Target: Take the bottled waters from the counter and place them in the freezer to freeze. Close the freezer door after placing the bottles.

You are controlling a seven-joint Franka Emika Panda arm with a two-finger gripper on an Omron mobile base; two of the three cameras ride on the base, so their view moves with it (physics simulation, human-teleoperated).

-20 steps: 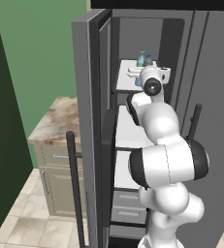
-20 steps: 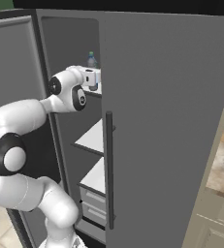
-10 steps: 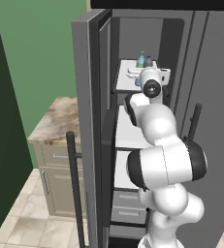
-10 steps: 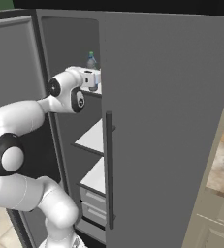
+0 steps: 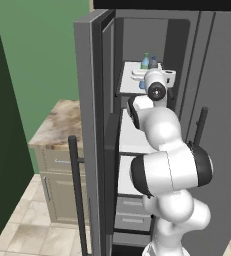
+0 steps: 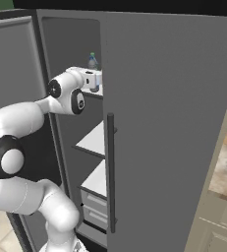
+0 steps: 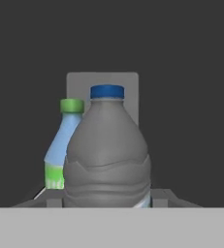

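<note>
STEP: placing second bottle in freezer [image 5: 137, 45] | GRIPPER [image 7: 107, 206]: pinching grey bottle [image 7: 106, 155]; green-capped bottle [image 7: 62, 145] behind it, to the left | NEXT: judged release onto shelf [image 5: 129, 85], withdraw, shut door [image 5: 89, 125].

We are reaching our arm [image 5: 159, 125] up and forward, wrist level, hand pointing ahead. Our gripper [image 5: 168, 79] is sitting mostly hidden; its jaws are seemingly closing around the grey bottle [image 7: 106, 155].

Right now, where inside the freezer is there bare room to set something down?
The two white shelves below the top one look bare. The top shelf is crowded: the green-capped bottle stands behind the grey bottle, with the gripper there too.
</note>
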